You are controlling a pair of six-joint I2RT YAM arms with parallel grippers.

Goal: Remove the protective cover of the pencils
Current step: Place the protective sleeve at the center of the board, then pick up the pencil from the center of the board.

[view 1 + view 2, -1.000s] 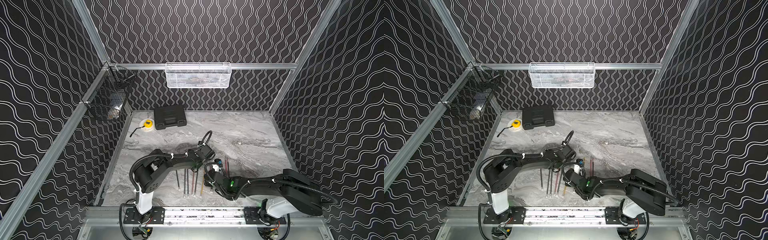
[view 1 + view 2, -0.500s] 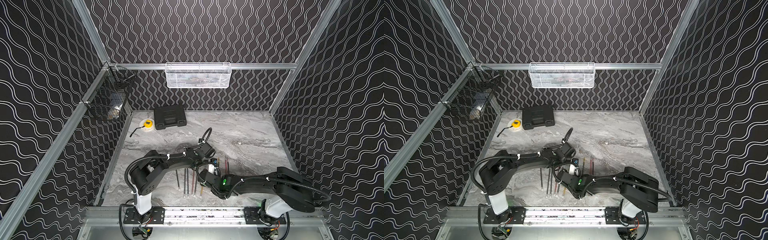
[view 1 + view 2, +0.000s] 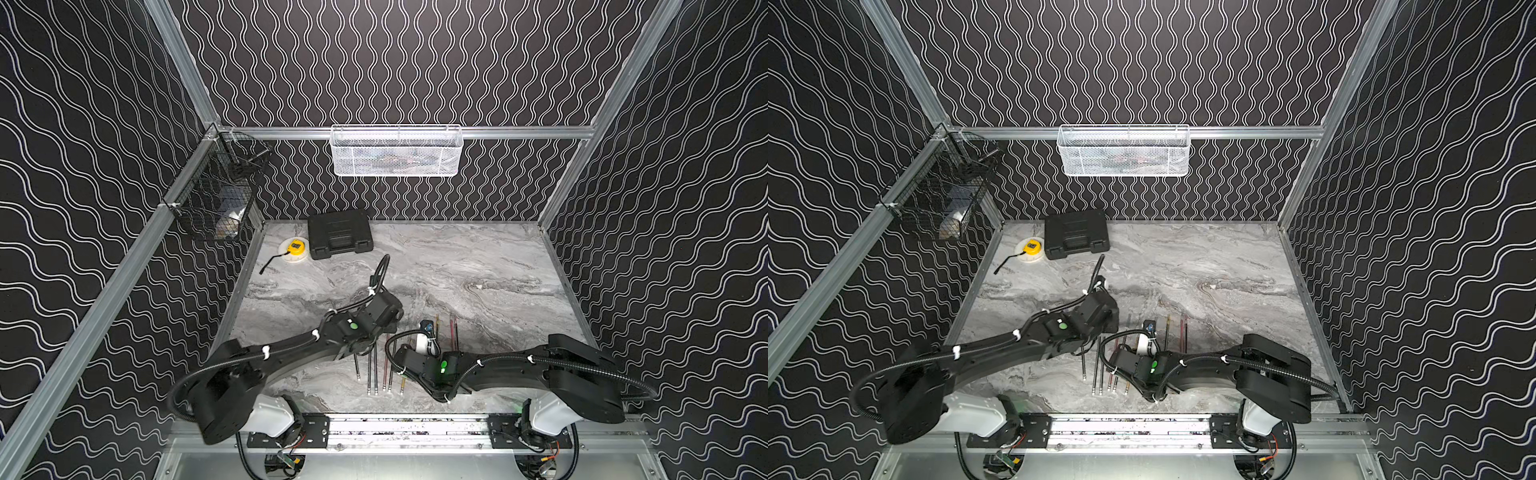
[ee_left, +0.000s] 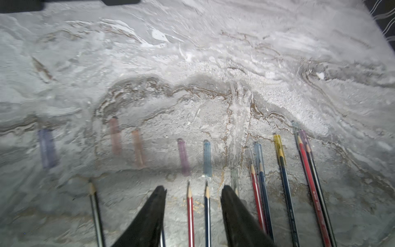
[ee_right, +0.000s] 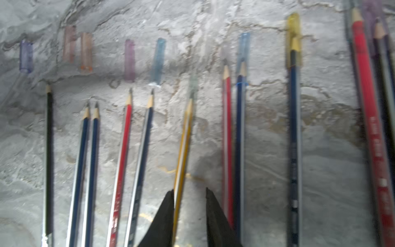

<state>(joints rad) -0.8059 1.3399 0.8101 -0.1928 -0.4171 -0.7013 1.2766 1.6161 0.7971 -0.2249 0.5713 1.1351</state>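
Observation:
Several pencils lie side by side on the marble table, tips pointing to the back. In the right wrist view, several loose tinted covers lie beyond the bare tips. A yellow cover, a blue one and a purple one still sit on pencils. A pale cover lies at the tip of the yellow pencil; whether it is off is unclear. My left gripper hangs open over a red and a blue pencil. My right gripper is open, with the yellow pencil against one finger.
A black case and a yellow tape measure lie at the back left. A white mesh basket hangs on the back wall and a black wire basket on the left wall. Both arms cross the front of the table.
The left wrist has risen and moved a little to the left. The right forearm has shifted slightly. The pencils on the table have stayed in place.

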